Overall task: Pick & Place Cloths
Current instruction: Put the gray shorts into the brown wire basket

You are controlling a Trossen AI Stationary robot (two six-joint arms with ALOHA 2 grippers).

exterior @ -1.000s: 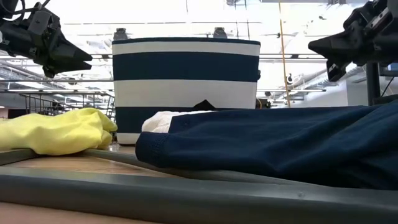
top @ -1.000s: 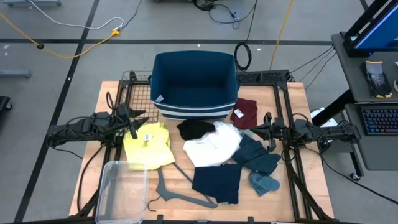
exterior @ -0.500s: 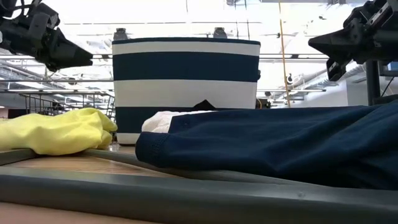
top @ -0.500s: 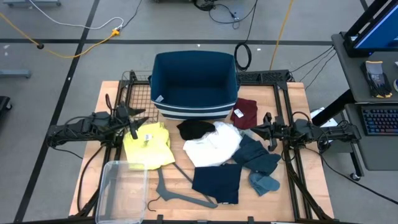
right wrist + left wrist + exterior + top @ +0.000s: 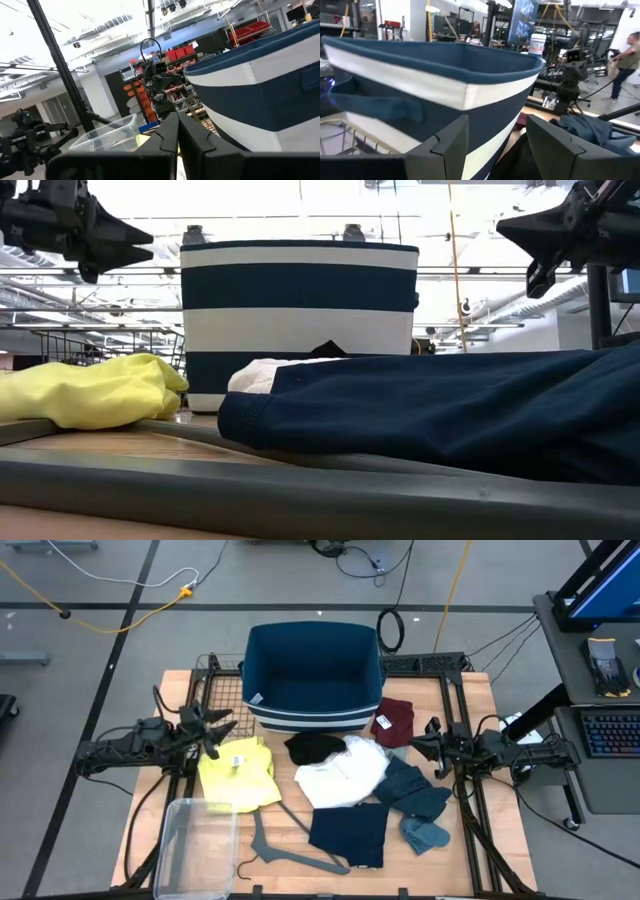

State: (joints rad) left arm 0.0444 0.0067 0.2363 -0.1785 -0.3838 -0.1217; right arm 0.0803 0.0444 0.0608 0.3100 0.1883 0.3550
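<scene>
Both grippers rose; spread left gripper (image 5: pixel 222 727) above yellow cloth (image 5: pixel 240 772), right gripper (image 5: pixel 420 743) pressed together.

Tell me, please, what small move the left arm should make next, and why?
Probably lower the left gripper onto the yellow cloth. Its jaws stand open and empty, above the table beside the striped basket, and the yellow cloth lies closest to it. The right gripper is shut and holds nothing.

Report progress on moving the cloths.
Done: nothing visible; the striped bin looks empty. In hand: nothing; left gripper open, right gripper shut, both raised and empty. Left: yellow cloth, black, white, maroon, navy, teal rags.
</scene>
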